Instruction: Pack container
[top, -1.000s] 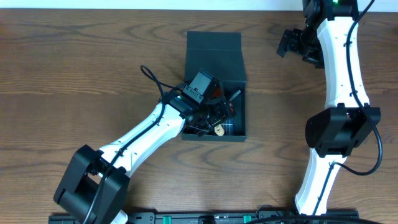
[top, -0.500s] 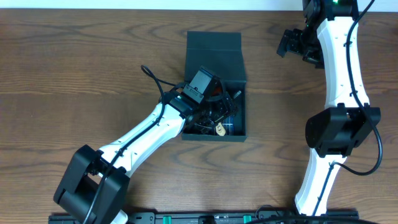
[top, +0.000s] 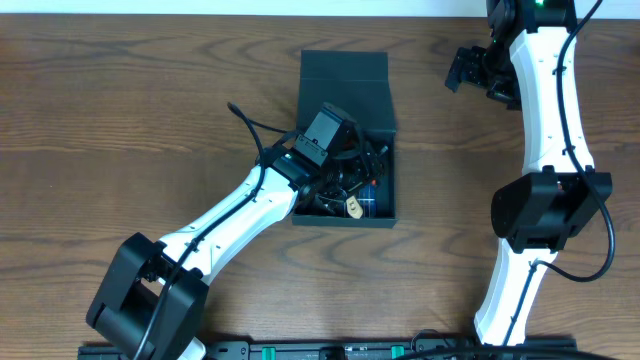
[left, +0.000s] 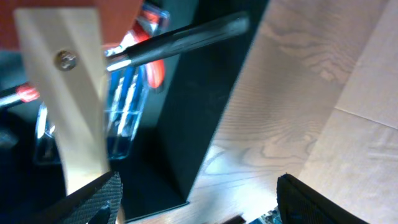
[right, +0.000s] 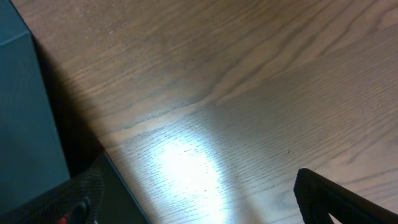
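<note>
L arm reaches from the near edge to mid-table, where the left gripper (top: 350, 178) hangs over the container (top: 345, 222), jaws spread wide w/ nothing between them. The left wrist view shows the container's wall crossing under that gap.

Inside the box is a jumble of hand tools: a wooden handle (left: 68, 93), a black-handled tool (left: 180, 38) and a clear-handled screwdriver (left: 124, 118).

The flap lid (top: 343, 85) lies folded back on the far side.

Furthest off, at the far right, the right gripper (top: 472, 74) hovers over bare table (top: 150, 80), jaws fully apart & empty.

No loose tools show on the table, so packing looks approx. done; what's left is prob. shutting the lid.
</note>
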